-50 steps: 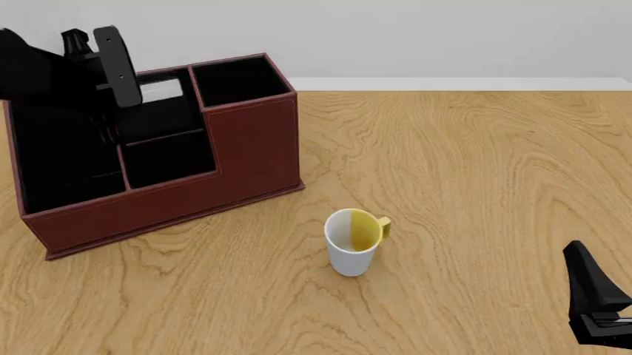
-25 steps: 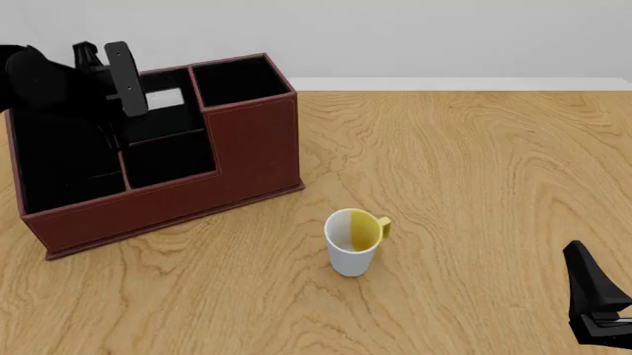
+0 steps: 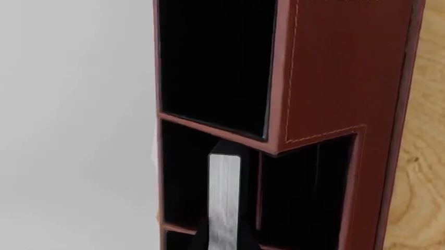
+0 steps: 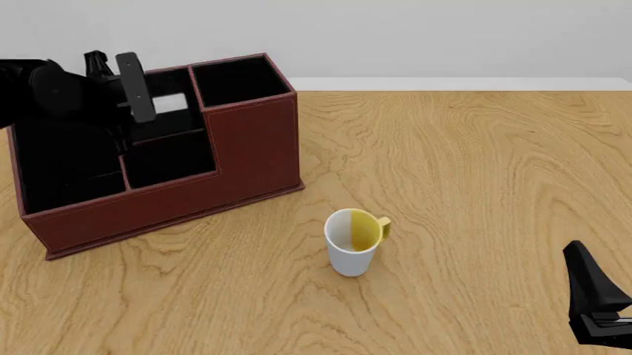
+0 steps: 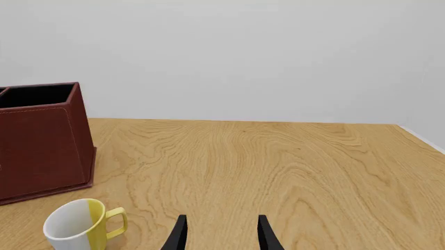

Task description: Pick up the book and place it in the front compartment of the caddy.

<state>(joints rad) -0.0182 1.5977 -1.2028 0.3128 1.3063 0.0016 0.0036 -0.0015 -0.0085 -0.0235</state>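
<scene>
While the left arm masked the caddy's [image 4: 247, 159] rear cells, the book [image 4: 170, 102] showed only a white sliver in the back middle cell. Left gripper [image 4: 117, 74] state: cannot tell. Right gripper [image 5: 221, 234], cropped, fingers apart. Wood-grain table [image 4: 474, 185]; pale wall. White-yellow mug [image 4: 353, 241]; stitched reddish-brown walls.

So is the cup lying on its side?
No, the cup stands upright on the table, with its open mouth facing up.

The black left arm [image 4: 59, 92] covers much of the reddish-brown leather-look caddy's [image 4: 247, 148] rear cells, leaving only a white sliver of the small black-covered book [image 4: 173, 100]. The black right gripper [image 4: 596, 303] is cut off by the front view's lower right corner.
</scene>
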